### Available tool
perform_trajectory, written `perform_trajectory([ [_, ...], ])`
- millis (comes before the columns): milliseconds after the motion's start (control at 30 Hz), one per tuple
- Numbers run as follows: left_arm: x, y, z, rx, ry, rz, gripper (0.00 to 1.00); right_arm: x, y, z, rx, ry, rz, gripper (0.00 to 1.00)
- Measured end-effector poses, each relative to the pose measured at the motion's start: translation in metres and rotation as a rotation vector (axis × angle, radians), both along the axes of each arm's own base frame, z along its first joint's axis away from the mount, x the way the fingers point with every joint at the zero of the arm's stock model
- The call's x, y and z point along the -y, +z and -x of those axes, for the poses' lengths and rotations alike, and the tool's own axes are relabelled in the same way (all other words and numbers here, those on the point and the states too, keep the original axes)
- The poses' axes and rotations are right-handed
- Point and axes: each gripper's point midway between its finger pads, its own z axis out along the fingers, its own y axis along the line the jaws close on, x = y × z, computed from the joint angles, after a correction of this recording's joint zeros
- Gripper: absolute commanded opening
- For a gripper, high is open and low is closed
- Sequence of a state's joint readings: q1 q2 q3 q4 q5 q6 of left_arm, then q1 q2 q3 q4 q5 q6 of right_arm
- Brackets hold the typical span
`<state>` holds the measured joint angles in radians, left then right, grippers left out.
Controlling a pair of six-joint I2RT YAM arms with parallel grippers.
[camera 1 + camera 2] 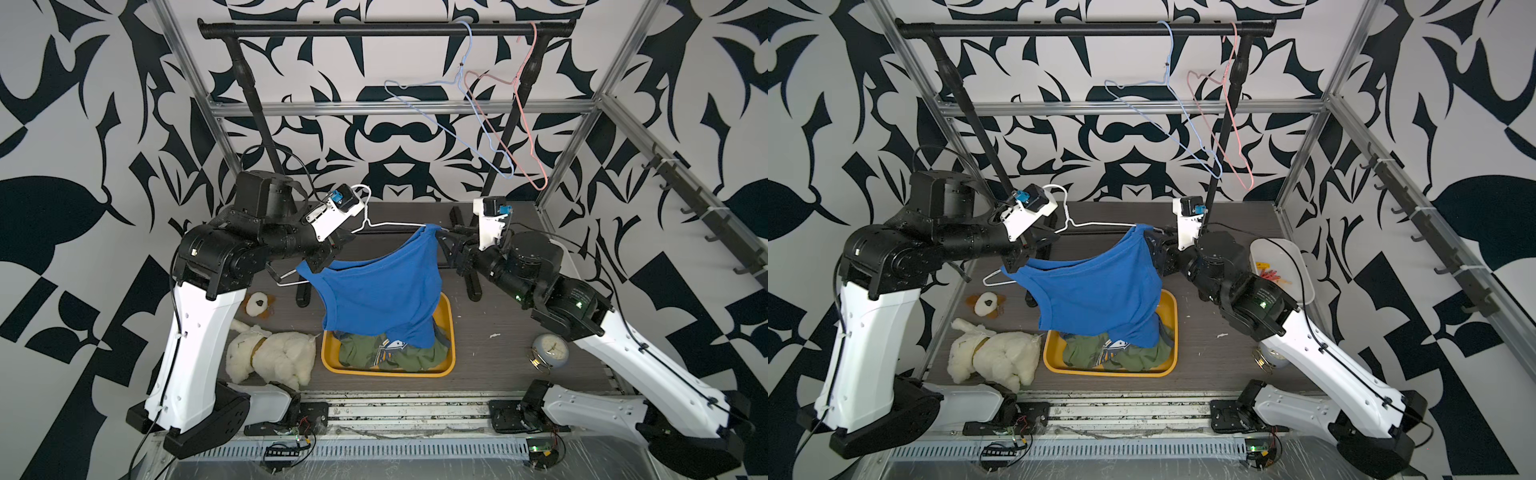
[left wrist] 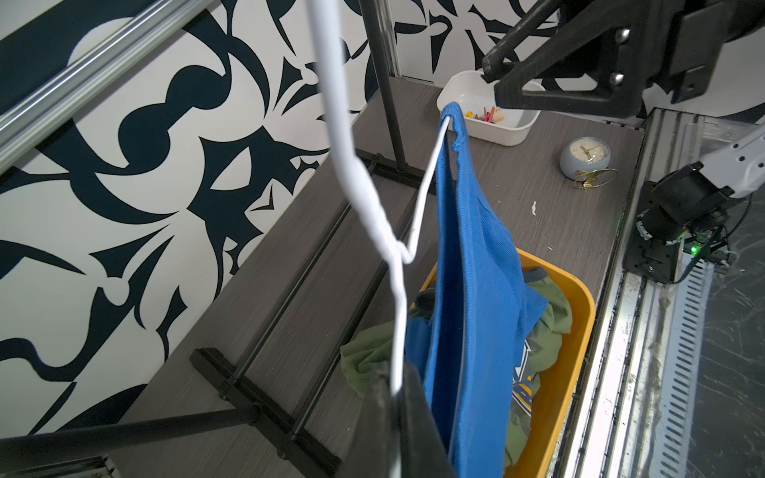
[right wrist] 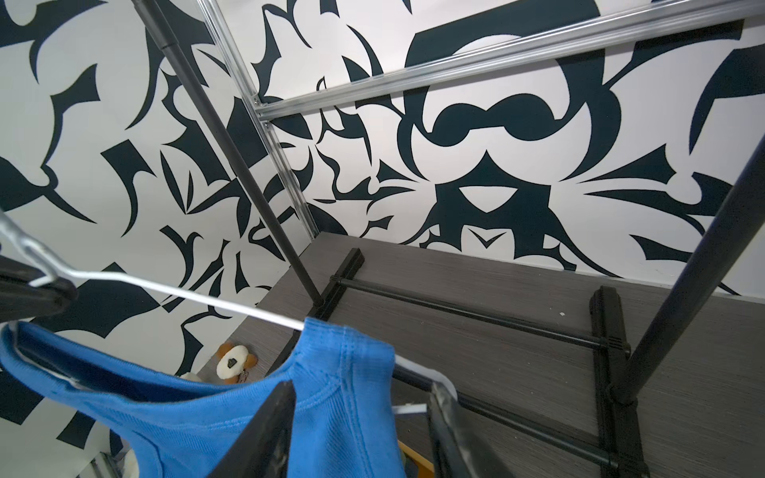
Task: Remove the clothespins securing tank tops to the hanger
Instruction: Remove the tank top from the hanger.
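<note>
Blue tank top (image 1: 382, 291) hangs mid-frame on a white hanger (image 1: 390, 226); left gripper (image 2: 397, 409) pinches its wire tight, right gripper (image 3: 364, 389) holds its jaws apart around the strap.

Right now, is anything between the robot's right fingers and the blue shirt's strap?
No, nothing visible. The strap of the bright blue sleeveless tank top, hooked over the thin white wire hanger, sits between the open black fingers of the right gripper.
</note>
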<state>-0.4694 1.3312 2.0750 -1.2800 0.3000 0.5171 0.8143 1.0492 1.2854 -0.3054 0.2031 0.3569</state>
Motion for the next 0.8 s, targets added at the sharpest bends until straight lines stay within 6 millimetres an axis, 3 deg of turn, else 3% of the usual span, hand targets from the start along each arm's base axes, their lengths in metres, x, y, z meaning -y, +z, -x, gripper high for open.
perform_trajectory([
  [433, 0.01, -0.004, -0.008, -0.044, 0.002, 0.041, 0.0, -0.025, -0.031, -0.023, -0.071, -0.009, 0.013, 0.54],
  [700, 0.013, -0.01, -0.01, -0.069, -0.006, 0.044, 0.0, -0.025, -0.029, -0.027, -0.064, -0.024, -0.006, 0.54],
  [800, 0.014, -0.01, -0.009, -0.071, -0.008, 0.047, 0.0, -0.024, -0.029, -0.028, -0.064, -0.037, -0.007, 0.5],
])
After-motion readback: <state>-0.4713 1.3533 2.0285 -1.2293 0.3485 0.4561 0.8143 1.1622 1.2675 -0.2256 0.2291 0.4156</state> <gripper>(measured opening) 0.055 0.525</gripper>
